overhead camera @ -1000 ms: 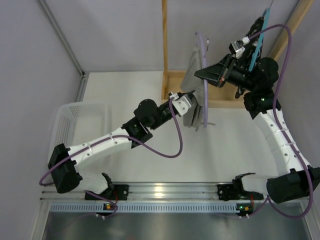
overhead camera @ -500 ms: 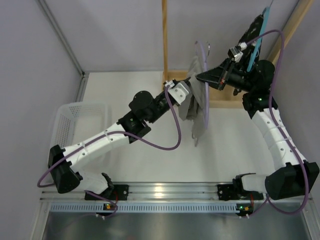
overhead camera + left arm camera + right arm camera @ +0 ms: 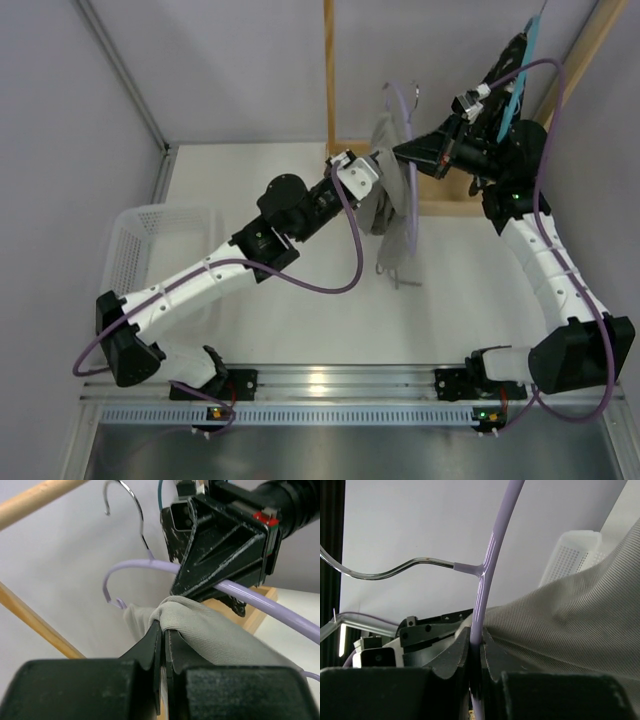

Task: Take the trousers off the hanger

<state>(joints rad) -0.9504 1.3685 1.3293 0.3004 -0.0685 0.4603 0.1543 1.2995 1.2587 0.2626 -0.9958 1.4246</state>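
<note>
Grey trousers [image 3: 390,215] hang over a lilac hanger [image 3: 411,200] held in the air above the table, by the wooden rack. My left gripper [image 3: 378,165] is shut on a fold of the trousers [image 3: 210,630] just under the hanger bar [image 3: 270,607]. My right gripper [image 3: 400,152] is shut on the hanger's lilac bar [image 3: 492,555], with the grey cloth [image 3: 570,625] right beside its fingers. The hanger's metal hook [image 3: 132,510] is free of the rail. The two grippers almost touch.
A wooden rack [image 3: 330,95] stands at the back of the table, with a teal hanger [image 3: 520,80] at its right. A white mesh basket [image 3: 150,245] sits at the left. The lilac cables loop off both arms.
My left gripper has risen and moved toward the back with the trousers, up to the hanger bar. The hanger has tilted and the cloth bunches higher. The right arm shifted slightly.
</note>
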